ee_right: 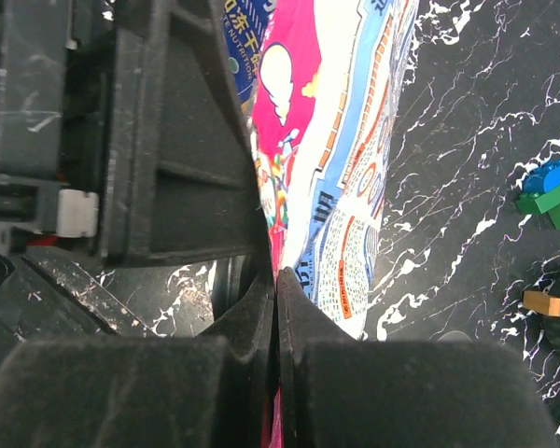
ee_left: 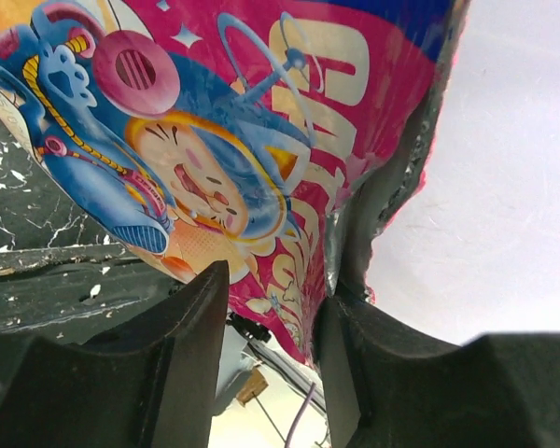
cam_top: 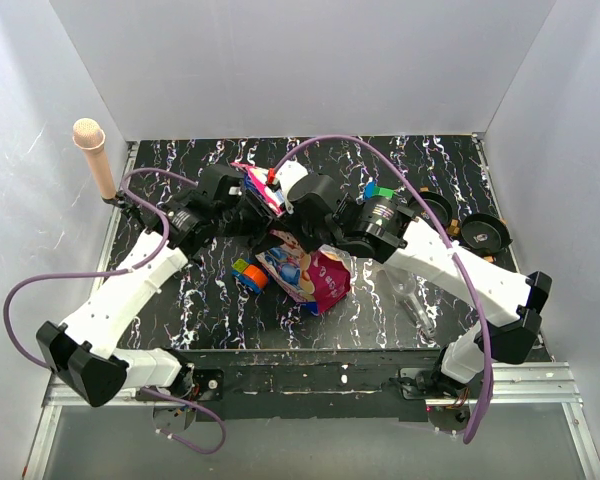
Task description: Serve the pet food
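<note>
Right pincer [ee_right: 277, 313]: pads pressed together, pinching a thin edge of the pet food bag [ee_right: 331, 140]. Pink film shows in the seam between them.

Left pincer [ee_left: 271, 322]: jaws stand partly apart with the bag's ragged top edge in the gap. We cannot tell whether they bite on it or merely straddle it. Silver lining shows just beside the finger [ee_left: 373, 373] on the right of that view, so we judge this to be the bag's mouth.

From above, both arms meet over the middle of the desk [cam_top: 380, 320], each at the far, upper end of the bag. The bag's bottom rests on the desk toward the near side. We read the two-sided hold as control of the mouth: one side pinned and the other taken, so the opening can be parted or the bag tipped. No kibble shows in any view.

Outward:
- An orange-and-blue item [cam_top: 250, 275] lies just beside the bag's left side.
- Blue-and-green toy blocks [ee_right: 553, 191] sit right of the bag, apart from it.
- Black bowls [cam_top: 485, 232] stand well to the right, near the right arm. We judge them the likely target, so the bag must travel right before any pour.

Risk: glossy film may slip from so shallow a pinch.
</note>
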You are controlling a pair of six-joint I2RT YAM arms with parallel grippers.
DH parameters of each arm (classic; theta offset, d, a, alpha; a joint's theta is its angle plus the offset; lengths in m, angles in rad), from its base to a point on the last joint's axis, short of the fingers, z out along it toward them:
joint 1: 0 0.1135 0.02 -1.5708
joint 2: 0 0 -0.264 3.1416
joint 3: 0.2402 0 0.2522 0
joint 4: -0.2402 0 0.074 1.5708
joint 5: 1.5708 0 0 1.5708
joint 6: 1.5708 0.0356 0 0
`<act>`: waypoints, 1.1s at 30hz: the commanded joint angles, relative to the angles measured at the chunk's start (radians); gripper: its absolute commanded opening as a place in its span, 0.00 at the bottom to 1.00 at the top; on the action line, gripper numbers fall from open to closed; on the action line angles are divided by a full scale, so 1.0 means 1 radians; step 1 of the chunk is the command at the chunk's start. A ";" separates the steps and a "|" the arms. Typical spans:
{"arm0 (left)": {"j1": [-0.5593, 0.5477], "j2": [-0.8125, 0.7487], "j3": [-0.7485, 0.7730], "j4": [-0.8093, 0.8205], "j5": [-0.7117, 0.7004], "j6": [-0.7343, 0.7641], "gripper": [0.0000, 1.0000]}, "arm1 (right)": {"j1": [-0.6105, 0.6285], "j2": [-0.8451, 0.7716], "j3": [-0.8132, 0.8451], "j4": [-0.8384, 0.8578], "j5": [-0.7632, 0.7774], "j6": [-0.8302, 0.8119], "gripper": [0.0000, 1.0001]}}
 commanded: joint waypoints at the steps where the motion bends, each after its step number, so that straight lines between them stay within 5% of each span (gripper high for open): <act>1: 0.005 0.072 0.088 -0.068 -0.144 0.051 0.40 | 0.021 0.005 0.059 -0.002 -0.020 0.022 0.01; 7: 0.086 0.189 0.238 -0.212 -0.239 0.118 0.42 | 0.031 0.004 0.067 -0.010 -0.011 0.037 0.01; 16: 0.304 0.310 0.381 -0.208 -0.264 0.281 0.42 | 0.034 0.001 0.065 -0.020 0.009 0.052 0.01; 22: 0.329 0.393 0.516 -0.221 -0.287 0.351 0.42 | 0.034 -0.001 0.054 -0.016 0.007 0.060 0.01; 28: 0.327 0.298 0.398 -0.183 -0.212 0.344 0.31 | 0.030 0.036 0.087 -0.020 0.030 0.063 0.01; 33: 0.327 0.250 0.364 -0.163 -0.088 0.357 0.22 | 0.016 0.123 0.189 -0.065 0.081 0.059 0.17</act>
